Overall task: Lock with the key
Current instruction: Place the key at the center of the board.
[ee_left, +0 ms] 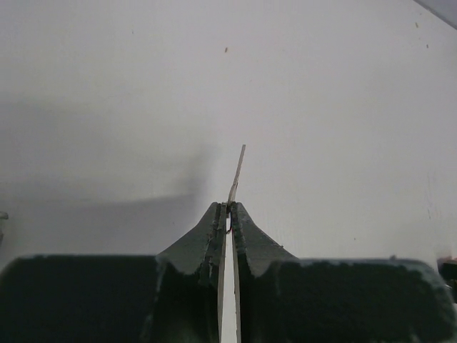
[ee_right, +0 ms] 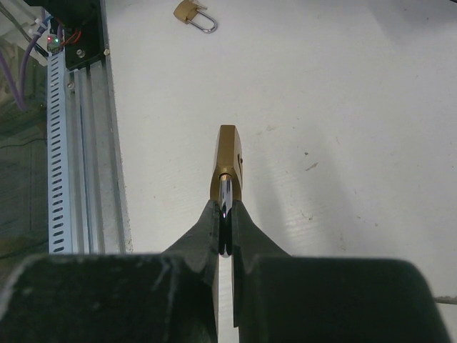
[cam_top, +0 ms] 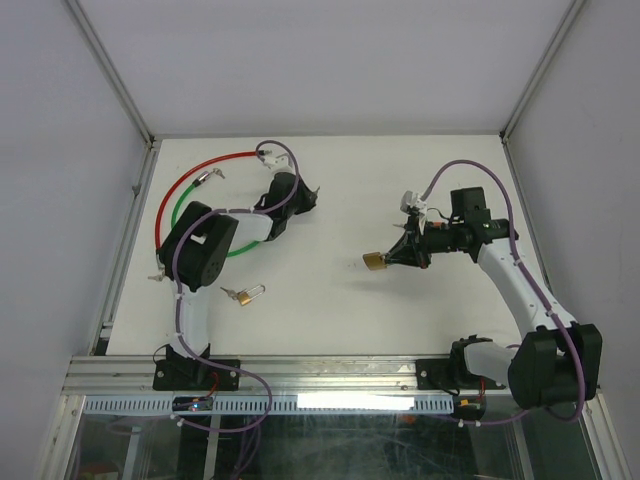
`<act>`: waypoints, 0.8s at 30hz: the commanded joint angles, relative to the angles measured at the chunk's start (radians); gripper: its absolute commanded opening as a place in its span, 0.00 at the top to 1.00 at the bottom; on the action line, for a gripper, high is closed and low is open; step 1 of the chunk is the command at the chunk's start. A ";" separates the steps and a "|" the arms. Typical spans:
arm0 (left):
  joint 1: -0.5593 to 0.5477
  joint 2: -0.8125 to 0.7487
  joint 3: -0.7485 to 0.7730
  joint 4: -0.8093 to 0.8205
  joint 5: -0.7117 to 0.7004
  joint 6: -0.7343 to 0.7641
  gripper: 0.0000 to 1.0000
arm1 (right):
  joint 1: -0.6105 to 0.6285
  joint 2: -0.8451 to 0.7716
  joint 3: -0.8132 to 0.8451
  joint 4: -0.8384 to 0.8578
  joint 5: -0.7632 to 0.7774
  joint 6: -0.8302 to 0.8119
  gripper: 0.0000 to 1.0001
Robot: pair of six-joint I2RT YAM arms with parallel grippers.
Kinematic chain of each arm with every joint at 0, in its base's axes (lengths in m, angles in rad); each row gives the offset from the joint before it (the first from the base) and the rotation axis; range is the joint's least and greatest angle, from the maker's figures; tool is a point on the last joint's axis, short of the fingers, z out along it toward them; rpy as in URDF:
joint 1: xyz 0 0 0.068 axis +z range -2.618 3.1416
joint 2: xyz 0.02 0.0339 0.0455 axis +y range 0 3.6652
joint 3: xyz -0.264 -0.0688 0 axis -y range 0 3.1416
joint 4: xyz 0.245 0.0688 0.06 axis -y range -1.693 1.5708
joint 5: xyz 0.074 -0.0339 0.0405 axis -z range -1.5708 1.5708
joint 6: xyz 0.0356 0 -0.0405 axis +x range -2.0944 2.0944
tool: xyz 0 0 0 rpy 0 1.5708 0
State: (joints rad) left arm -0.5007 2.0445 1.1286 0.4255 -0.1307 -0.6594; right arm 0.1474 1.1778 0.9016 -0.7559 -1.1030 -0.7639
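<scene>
Bright diffuse light. Soft grey shadow left of left claw (ee_left: 228, 206); claw bases blurred. Glint on shackle (ee_right: 225, 187) at right claw (ee_right: 226, 209) tips.

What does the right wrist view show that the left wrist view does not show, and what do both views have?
Only the right wrist view: the right pincer shut on a brass padlock, a second padlock lying farther off, and a metal rail. Only the left wrist view: the left pincer shut on a thin metal strip, likely the key seen edge-on. Both: the white table.
</scene>
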 commanded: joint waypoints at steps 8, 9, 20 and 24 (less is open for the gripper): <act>0.022 -0.009 0.093 -0.085 -0.030 0.004 0.65 | -0.006 0.018 -0.002 0.105 -0.002 0.076 1.00; 0.022 -0.027 0.084 -0.085 -0.035 0.010 0.61 | -0.005 0.022 -0.002 0.114 -0.001 0.084 1.00; 0.022 -0.423 -0.332 0.090 0.078 0.037 0.40 | 0.013 0.107 0.039 0.258 -0.001 0.214 1.00; 0.024 -0.620 -0.465 0.163 0.197 -0.026 0.18 | 0.028 0.215 0.115 0.337 0.023 0.312 1.00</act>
State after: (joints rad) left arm -0.4828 1.5990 0.7509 0.4271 -0.0704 -0.6456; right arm 0.1596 1.3197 0.9051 -0.5716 -1.0592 -0.5747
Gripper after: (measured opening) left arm 0.736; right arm 0.036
